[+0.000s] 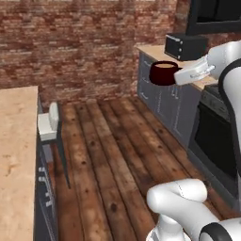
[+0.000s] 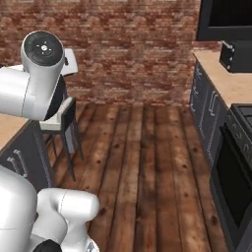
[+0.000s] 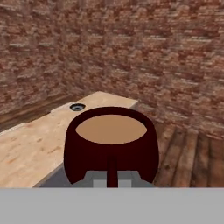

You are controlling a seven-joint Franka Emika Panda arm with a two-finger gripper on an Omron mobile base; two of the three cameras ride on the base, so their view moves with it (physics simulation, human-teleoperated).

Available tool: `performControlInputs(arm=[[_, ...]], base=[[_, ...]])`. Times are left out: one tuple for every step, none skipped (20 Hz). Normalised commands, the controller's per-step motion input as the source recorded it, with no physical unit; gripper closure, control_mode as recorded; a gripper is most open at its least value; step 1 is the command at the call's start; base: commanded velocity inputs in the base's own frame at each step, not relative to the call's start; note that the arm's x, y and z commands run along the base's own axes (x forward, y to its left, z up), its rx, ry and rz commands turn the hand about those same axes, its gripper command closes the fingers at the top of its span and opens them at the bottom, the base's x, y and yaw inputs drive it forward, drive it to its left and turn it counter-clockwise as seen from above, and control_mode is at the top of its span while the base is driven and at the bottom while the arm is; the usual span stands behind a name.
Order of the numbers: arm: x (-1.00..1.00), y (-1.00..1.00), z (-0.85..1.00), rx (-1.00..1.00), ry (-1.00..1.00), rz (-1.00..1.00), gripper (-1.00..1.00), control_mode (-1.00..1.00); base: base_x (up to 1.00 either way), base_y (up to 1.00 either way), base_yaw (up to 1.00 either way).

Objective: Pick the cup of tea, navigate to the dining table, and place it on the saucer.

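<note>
Pincer [image 1: 180, 75] grips cup of tea [image 1: 163, 73] aloft — fingertips hidden — saucer [image 3: 77, 106] tiny.

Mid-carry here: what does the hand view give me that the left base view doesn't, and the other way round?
Hand view alone: the saucer, small and dark, far off on the dining table, and the tea's full brown surface. Left base view alone: the gripper holding the cup in the air beside the counter, the black appliance on that counter, the oven, a white stool and the plank floor. Both share the cup, the light wood table and the brick wall.
</note>
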Motion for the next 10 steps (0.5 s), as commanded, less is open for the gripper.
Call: performControlInputs(arm=[[0.0, 0.0, 0.0, 0.0, 0.0, 0.0, 1.0, 1.0], [0.0, 0.0, 0.0, 0.0, 0.0, 0.0, 1.0, 1.0], [0.0, 0.0, 0.0, 0.0, 0.0, 0.0, 1.0, 1.0], [0.0, 0.0, 0.0, 0.0, 0.0, 0.0, 1.0, 1.0], [0.0, 0.0, 0.0, 0.0, 0.0, 0.0, 1.0, 1.0], [0.0, 0.0, 0.0, 0.0, 0.0, 0.0, 1.0, 1.0], [0.0, 0.0, 0.0, 0.0, 0.0, 0.0, 1.0, 1.0], [0.0, 0.0, 0.0, 0.0, 0.0, 0.0, 1.0, 1.0], [0.0, 0.0, 0.0, 0.0, 0.0, 0.0, 1.0, 1.0], [0.0, 0.0, 0.0, 0.0, 0.0, 0.0, 1.0, 1.0]], base=[[-0.66, -0.2, 0.46], [-0.65, -0.2, 0.46], [-0.61, -0.19, 0.46], [-0.61, -0.2, 0.46], [-0.61, -0.24, 0.46], [-0.62, -0.25, 0.46], [-0.64, -0.26, 0.45], [-0.65, -0.27, 0.45], [-0.65, -0.26, 0.44], [-0.68, -0.26, 0.43]])
